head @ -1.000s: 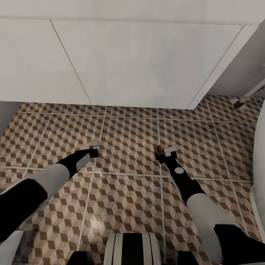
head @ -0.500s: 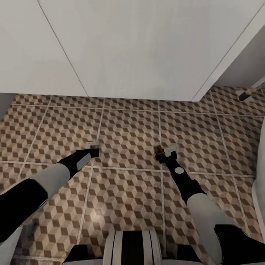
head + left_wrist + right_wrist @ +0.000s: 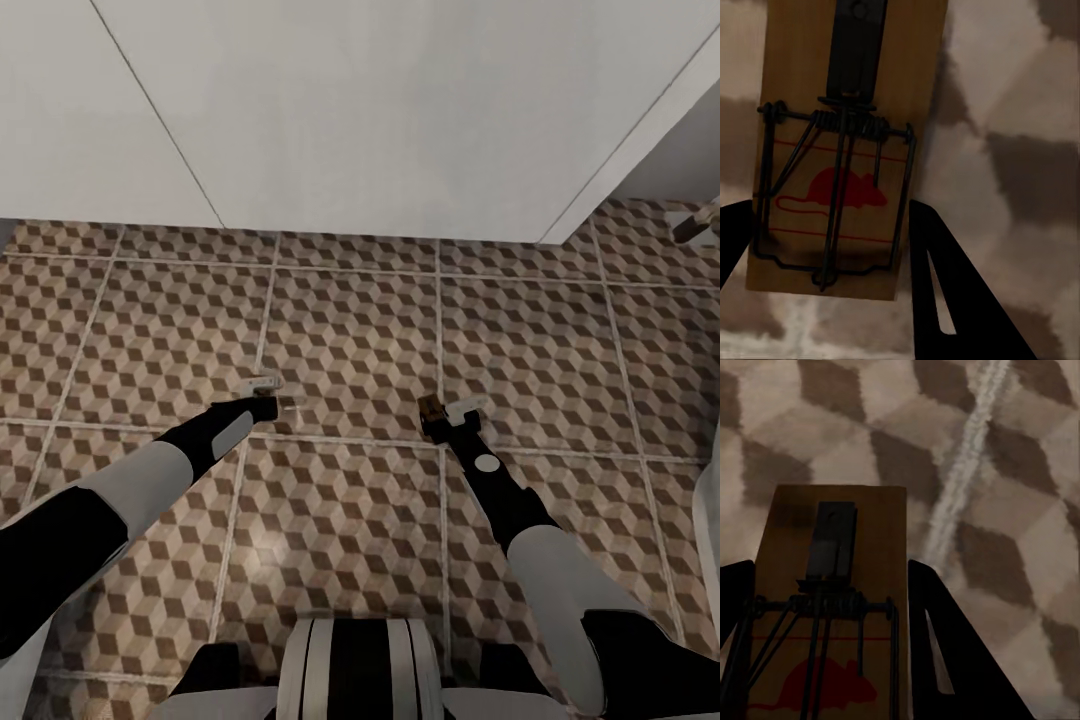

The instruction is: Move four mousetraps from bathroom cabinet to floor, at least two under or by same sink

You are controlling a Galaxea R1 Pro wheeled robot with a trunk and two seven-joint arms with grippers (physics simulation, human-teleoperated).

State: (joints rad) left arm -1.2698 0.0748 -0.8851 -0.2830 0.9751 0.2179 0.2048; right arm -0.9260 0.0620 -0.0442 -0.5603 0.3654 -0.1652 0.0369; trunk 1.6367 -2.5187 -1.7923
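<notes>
The bathroom sink (image 3: 380, 110) is a long white box across the far side, hanging above the cube-patterned bathroom floor (image 3: 350, 320). My left gripper (image 3: 268, 392) hovers low over the tiles, shut on one end of a mousetrap (image 3: 288, 403). Up close, this wooden mousetrap (image 3: 847, 172) with a red mouse print and wire spring juts out past the left gripper (image 3: 831, 206). My right gripper (image 3: 450, 410) is shut on another mousetrap (image 3: 432, 406). That mousetrap (image 3: 840, 555) sits deep in the right gripper (image 3: 831, 562), over a pale grout line. The cabinet is out of view.
A small brown and white object (image 3: 700, 222) lies on the floor past the sink's right end. A curved white fixture (image 3: 716, 450) edges in at the far right. My own base (image 3: 360, 670) shows at the bottom. Open tiles stretch between the sink and my arms.
The camera has moved, so the sink's lower edge sits higher in the picture. The left gripper has shifted slightly right, and its mousetrap now shows beyond the fingertips. The right gripper keeps its hold.
</notes>
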